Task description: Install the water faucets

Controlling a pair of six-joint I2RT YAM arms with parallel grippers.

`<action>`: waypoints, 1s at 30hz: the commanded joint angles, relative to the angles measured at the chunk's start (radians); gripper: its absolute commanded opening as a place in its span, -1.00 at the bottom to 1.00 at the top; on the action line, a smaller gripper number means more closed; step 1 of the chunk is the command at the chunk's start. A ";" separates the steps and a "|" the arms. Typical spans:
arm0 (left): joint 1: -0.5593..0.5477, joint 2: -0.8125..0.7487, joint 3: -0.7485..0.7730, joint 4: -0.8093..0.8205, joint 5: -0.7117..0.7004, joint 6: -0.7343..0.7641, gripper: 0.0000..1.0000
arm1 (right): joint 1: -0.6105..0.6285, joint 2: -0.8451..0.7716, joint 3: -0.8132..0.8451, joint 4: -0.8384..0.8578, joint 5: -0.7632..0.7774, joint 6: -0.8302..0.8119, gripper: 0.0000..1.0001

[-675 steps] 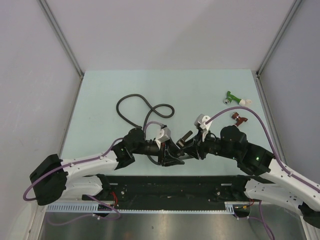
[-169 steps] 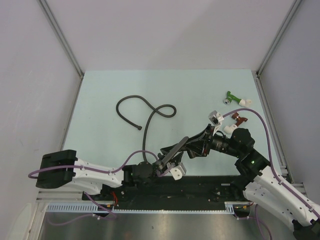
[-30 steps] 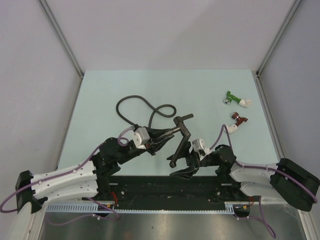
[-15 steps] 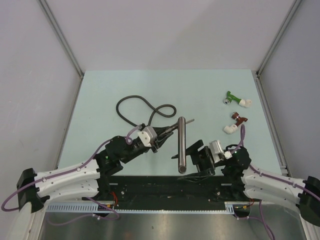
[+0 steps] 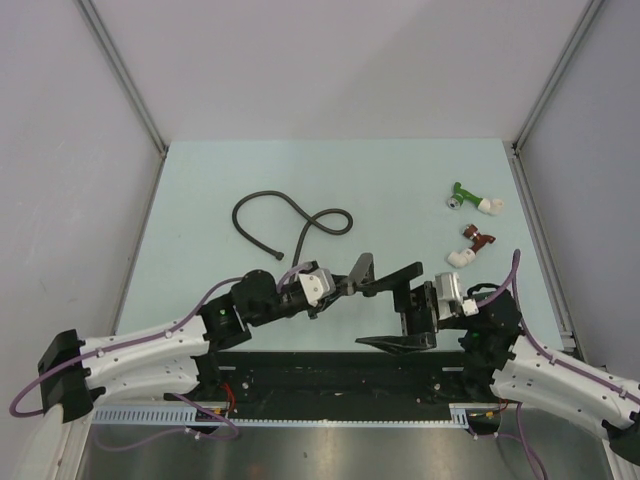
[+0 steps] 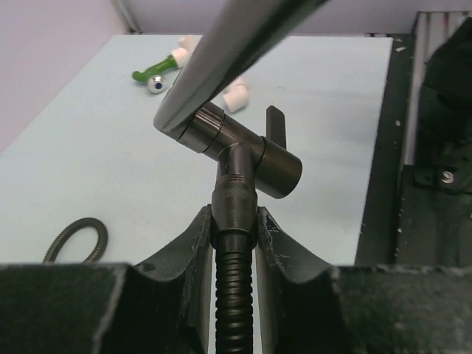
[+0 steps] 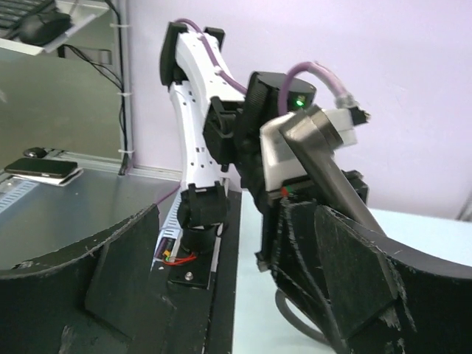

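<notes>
"What lies out there besides your job?"

"On my pale green table [image 5: 200,180] I see a black hose [image 5: 237,213] in loose loops, left of middle. Far right lies a green fitting [image 5: 465,195] with a white end. A dark-red fitting [image 5: 478,238], also white-ended, lies nearer me, apart from it."

"Anything off the table?"

"A phone [image 7: 44,169], flat on a metal bench."

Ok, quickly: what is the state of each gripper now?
Left gripper: closed on the hose end fitting, right under the faucet.
Right gripper: open, fingers wide apart.
</notes>
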 commanded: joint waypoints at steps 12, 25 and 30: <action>-0.045 -0.152 0.001 0.016 0.307 0.061 -0.99 | -0.214 0.026 0.119 -0.322 0.209 0.075 0.78; -0.045 -0.125 0.009 0.028 0.344 0.015 -1.00 | -0.294 0.063 0.117 -0.317 0.128 0.118 0.76; -0.045 -0.030 0.049 0.027 0.396 -0.015 -0.99 | -0.260 0.098 0.119 -0.277 0.120 0.107 0.76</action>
